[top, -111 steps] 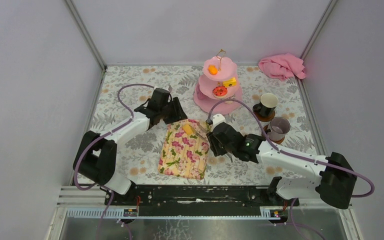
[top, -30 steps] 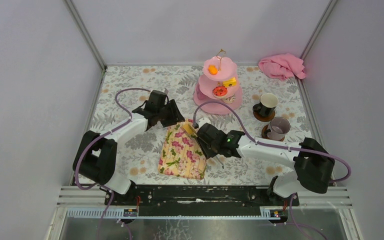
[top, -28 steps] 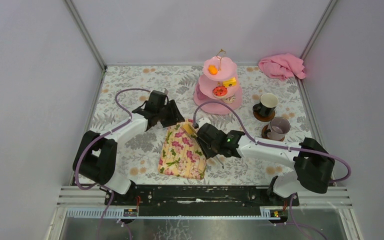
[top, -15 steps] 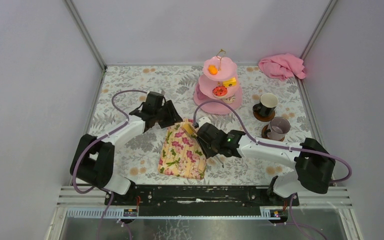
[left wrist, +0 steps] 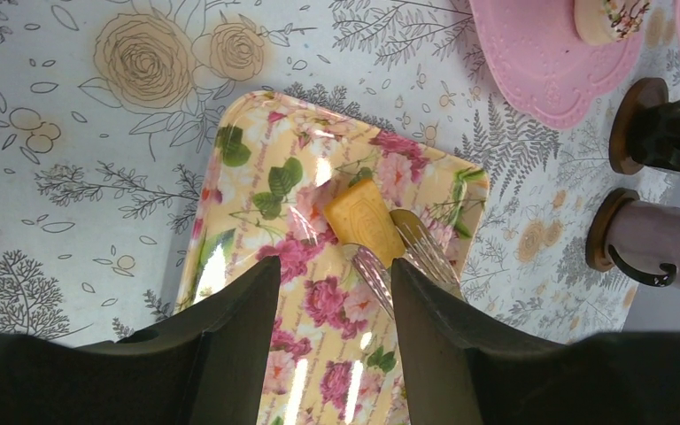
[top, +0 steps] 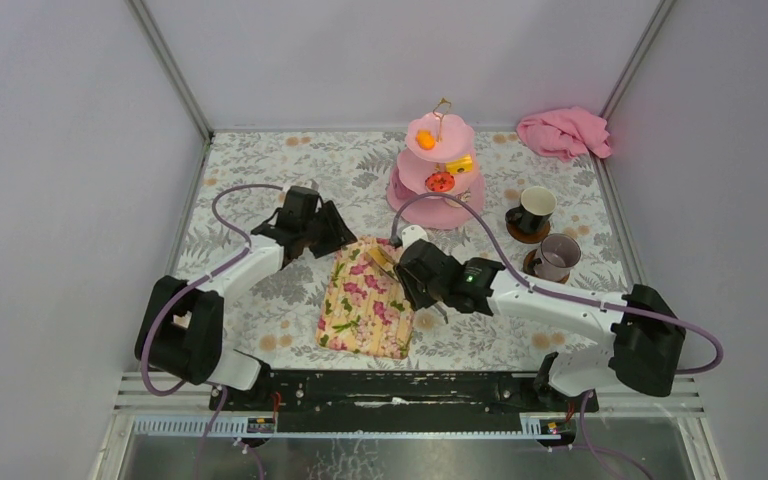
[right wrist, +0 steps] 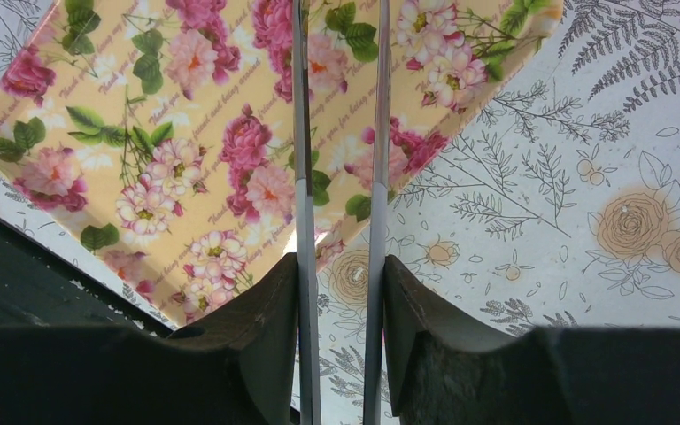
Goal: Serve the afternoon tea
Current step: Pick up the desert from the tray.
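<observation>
From the top external view the whole setting is taken in. The pink three-tier stand [top: 430, 212], with scalloped tiers, is seen at the far centre. An orange cake [top: 426, 140] is carried on its top tier, with a yellow block [top: 459, 164] and a red cake [top: 440, 182] lower down. The black mug [top: 532, 210] and the grey mug [top: 557, 256] are set just to its right, and a crumpled pink cloth [top: 563, 132] lies in the far right corner.

Only in the left wrist view is the yellow cake [left wrist: 363, 221] shown clearly — a small, smooth block lying at the far end of the glossy floral tray [left wrist: 248, 204]. The fork-like tips of the metal tongs [left wrist: 412, 248] are seen right against it; whether it is gripped cannot be told. The left gripper [left wrist: 334, 270] is held above the tray, its fingers apart with nothing between them.

In the right wrist view the right gripper [right wrist: 341, 266] is seen clamped on the tongs' two thin, shiny blades — these run parallel over the tray's edge and the printed tablecloth [right wrist: 584, 177].
</observation>
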Robot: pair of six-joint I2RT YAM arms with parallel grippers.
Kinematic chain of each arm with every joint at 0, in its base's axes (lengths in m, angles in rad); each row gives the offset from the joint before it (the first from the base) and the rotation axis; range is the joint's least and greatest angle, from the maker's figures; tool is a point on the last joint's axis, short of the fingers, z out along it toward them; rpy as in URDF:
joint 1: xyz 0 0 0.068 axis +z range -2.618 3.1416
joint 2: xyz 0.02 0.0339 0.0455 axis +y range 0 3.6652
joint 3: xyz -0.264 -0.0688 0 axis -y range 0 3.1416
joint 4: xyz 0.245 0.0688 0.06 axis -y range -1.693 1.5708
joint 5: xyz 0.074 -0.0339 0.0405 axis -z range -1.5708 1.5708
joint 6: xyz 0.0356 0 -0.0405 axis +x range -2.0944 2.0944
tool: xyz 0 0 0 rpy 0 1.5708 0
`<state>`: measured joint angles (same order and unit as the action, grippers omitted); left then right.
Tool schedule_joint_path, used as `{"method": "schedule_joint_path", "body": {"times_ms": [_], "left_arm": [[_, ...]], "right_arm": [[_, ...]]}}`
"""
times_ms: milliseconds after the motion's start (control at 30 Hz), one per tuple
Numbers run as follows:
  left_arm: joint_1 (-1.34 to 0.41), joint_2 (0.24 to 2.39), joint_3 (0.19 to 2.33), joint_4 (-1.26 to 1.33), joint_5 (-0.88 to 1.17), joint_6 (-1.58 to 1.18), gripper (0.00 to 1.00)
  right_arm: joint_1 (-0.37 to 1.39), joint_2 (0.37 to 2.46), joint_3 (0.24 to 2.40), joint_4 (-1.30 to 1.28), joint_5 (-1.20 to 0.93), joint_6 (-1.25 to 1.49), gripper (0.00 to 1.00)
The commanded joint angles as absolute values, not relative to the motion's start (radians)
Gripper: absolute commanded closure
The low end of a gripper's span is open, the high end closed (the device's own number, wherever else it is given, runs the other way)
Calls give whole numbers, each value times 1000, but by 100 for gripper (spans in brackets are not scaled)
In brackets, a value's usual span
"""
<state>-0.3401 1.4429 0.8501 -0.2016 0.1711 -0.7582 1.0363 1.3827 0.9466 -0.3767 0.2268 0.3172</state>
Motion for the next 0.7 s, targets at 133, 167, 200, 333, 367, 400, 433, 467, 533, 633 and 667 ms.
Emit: {"method": "schedule_joint_path", "body": {"times_ms": [133, 167, 200, 333, 367, 400, 433, 467, 533, 633, 667], "left_arm": [[-323, 1418, 824, -146, 146, -776, 43], [-321, 1417, 823, -146, 143, -776, 43], [-321, 1416, 824, -147, 141, -775, 43], [-317, 1416, 812, -144, 138, -778, 43], [-316, 1417, 805, -142, 139, -781, 43], [-315, 1416, 797, -139, 140, -785, 43], [-313, 1415, 789, -135, 141, -789, 43], [-312, 1414, 785, -132, 143, -792, 43], [-310, 1410, 779, -132, 142, -792, 43], [-305, 1398, 775, -137, 135, -791, 43], [-303, 1396, 775, -139, 133, -790, 43]], "right_arm": [[1039, 1297, 1008, -381, 281, 320, 100], [1039, 1287, 1015, -387, 287, 321, 100], [1039, 1274, 1023, -395, 293, 320, 100], [1039, 1238, 1068, -433, 333, 318, 100], [1040, 1231, 1080, -443, 343, 318, 100], [1039, 1224, 1095, -452, 355, 318, 100], [1039, 1216, 1109, -459, 369, 318, 100], [1039, 1208, 1122, -466, 384, 316, 100], [1039, 1194, 1154, -482, 409, 315, 100], [1039, 1179, 1215, -510, 449, 311, 100], [1039, 1175, 1235, -521, 468, 308, 100]]}}
